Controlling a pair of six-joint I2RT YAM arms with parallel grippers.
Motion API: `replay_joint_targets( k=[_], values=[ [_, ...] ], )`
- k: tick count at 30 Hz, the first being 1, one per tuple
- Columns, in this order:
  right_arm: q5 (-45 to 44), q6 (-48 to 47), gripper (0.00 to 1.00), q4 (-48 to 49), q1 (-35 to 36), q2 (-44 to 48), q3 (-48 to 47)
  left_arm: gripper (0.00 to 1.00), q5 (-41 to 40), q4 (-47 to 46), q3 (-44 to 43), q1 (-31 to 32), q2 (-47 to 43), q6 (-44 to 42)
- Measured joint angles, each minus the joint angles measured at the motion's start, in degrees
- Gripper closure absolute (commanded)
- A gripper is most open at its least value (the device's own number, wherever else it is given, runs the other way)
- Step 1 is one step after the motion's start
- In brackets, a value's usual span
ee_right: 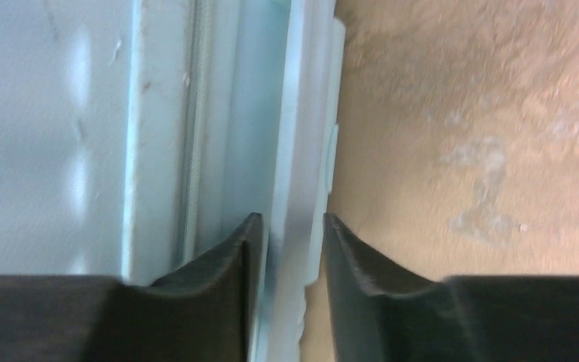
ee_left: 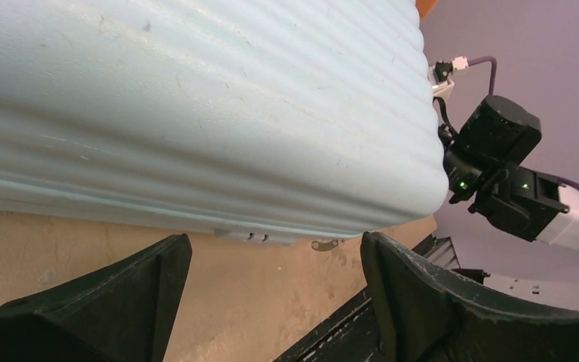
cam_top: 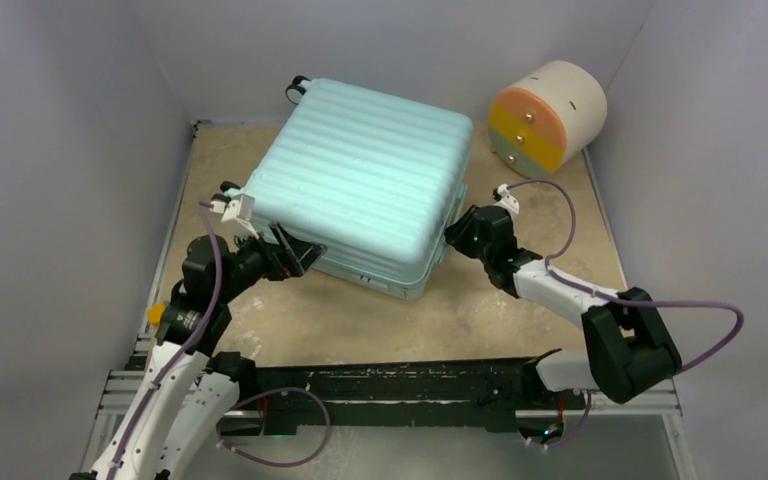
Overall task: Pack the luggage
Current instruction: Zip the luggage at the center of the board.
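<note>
**Tan tabletop: shut luggage with a claw at each near corner**

Pale grey walls close in a worn tan tabletop [cam_top: 380, 320], and the luggage [cam_top: 360, 180] lies flat on its middle. It is shut, with its ribbed teal shell facing up and turned a little askew.

Nearest to the camera, in front of the luggage, a black rail [cam_top: 410, 385] runs between the two arm bases.

The left claw [cam_top: 305, 252] sits at the luggage's near left corner. In its wrist view the left claw [ee_left: 273, 256] is spread wide with nothing between its fingers. Bare tabletop lies under it, and the ribbed shell fills the view just beyond.

The right claw [cam_top: 457, 232] is at the luggage's near right corner, against its side wall. Its wrist view is blurred. There the right claw [ee_right: 290, 226] is narrowed, and its fingers [ee_right: 226, 264] stand close on either side of a pale raised strip along the luggage's edge. Whether they pinch that strip or only straddle it cannot be told.

At the luggage's far left corner a small black-and-white wheel [cam_top: 298, 88] sticks out. Beyond its far right corner, only a little apart from it, a round cream drawer unit [cam_top: 545, 115] lies on its side, with its orange, yellow and green fronts turned toward the luggage.
</note>
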State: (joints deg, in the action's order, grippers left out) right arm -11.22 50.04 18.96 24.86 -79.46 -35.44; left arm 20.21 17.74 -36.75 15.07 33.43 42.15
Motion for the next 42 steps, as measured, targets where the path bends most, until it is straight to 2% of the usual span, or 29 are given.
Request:
replay_joint_targets(
  k=[2, 4, 9, 12, 15, 18, 21, 24, 27, 32, 37, 42],
  values=[
    [1.5, -1.4, 0.41, -4.0, 0.6, 3.4, 0.3, 0.12, 1.7, 1.0, 0.0, 0.0, -0.5, -1.3],
    [2.2, -2.6, 0.38, -7.3, 0.7, 5.9, 0.5, 0.12, 4.5, 1.4, 0.0, 0.0, -1.3, -2.5],
    [3.6, -6.8, 0.37, -10.6, 1.0, 8.2, 0.8, 0.08, 13.6, 0.4, 0.1, 0.3, -4.5, -5.3],
    [3.6, -8.2, 0.36, -11.3, 1.1, 8.7, 0.9, 0.08, 15.1, -1.7, 1.0, 3.8, -4.4, -6.4],
    [3.2, -8.7, 0.32, -12.3, 0.9, 11.3, 2.0, 0.07, 12.9, -1.9, 1.7, 12.3, -2.0, -7.4],
    [3.8, -9.7, 0.19, -14.1, -1.9, 15.7, 3.7, 0.07, 11.4, -2.6, 1.7, 18.4, 2.5, -7.9],
    [4.6, -10.9, 0.17, -15.8, -5.1, 18.2, 3.8, 0.08, 5.9, -4.3, 1.6, 22.5, 5.6, -7.8],
    [6.4, -11.6, 0.17, -15.0, -6.6, 20.6, 5.7, 0.09, -1.1, -7.1, 1.6, 29.7, 6.9, -7.7],
    [8.3, -11.5, 0.17, -13.5, -7.2, 22.4, 8.7, 0.08, -5.9, -13.9, 3.6, 34.7, 7.8, -7.9],
    [11.3, -10.6, 0.18, -10.6, -7.9, 20.6, 9.3, 0.08, -10.9, -28.5, 12.0, 37.9, 11.6, -7.5],
    [13.4, -8.5, 0.20, -7.1, -9.7, 15.4, 7.1, 0.07, -15.6, -35.4, 15.5, 38.1, 15.2, -7.6],
    [14.4, -7.1, 0.23, -4.8, -11.6, 7.3, 1.7, 0.02, -17.9, -41.1, 16.7, 38.1, 15.5, -7.4]
  ],
)
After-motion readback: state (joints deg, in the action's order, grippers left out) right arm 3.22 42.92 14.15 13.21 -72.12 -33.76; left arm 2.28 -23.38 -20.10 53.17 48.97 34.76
